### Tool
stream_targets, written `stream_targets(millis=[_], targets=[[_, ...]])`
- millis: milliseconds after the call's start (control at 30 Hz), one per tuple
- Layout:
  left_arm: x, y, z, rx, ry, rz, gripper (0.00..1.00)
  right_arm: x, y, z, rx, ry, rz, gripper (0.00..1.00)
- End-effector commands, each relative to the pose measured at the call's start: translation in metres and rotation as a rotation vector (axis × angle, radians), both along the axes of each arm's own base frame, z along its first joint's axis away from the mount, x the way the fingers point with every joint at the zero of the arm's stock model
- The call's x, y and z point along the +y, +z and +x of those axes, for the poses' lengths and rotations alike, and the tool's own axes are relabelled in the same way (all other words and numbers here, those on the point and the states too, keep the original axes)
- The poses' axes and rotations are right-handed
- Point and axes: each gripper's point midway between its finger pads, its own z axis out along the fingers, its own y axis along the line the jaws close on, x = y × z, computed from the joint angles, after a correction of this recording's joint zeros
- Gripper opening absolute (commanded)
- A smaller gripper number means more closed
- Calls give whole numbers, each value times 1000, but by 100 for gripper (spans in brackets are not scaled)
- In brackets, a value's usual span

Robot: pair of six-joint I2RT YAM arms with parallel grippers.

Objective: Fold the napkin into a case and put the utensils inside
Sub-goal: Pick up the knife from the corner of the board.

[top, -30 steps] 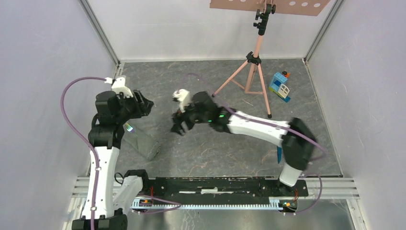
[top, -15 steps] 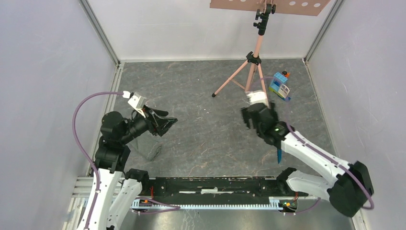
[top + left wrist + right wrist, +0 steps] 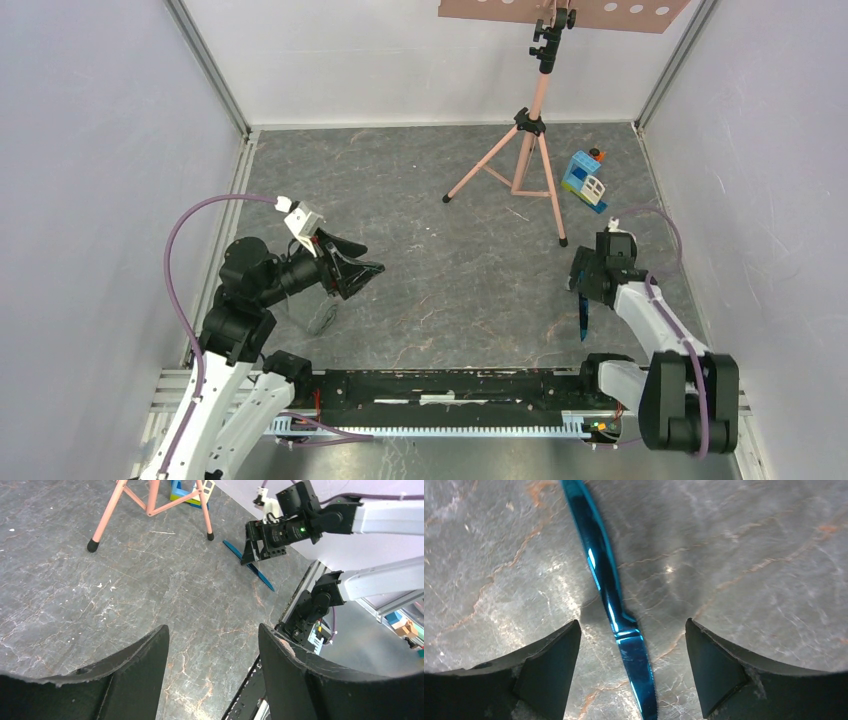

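Right fingers (image 3: 549,670) stood spread astride a slim, glossy blue metal knife (image 3: 610,587). It looked light, stiff, slippery; best pinched mid-handle.

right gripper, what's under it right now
A blue knife lies flat on the grey floor directly under the right gripper, between its open fingers, untouched. From above, the gripper covers the knife's far end. No other cutlery shows there.
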Motion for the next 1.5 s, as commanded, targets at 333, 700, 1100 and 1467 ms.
stream_targets(millis=[333,700,1100,1467], targets=[[-2,4,2,-36,-7,16,73,9,-19,-5,416,249,38,48],[-6,-6,10,53,6,-13,74,39,-25,7,342,300,192,0],[-23,-30,24,237,-7,-127,78,71,-1,2,255,100,404,0],[-71,-86,34,457,-20,-227,77,99,20,-2,143,-105,621,0]])
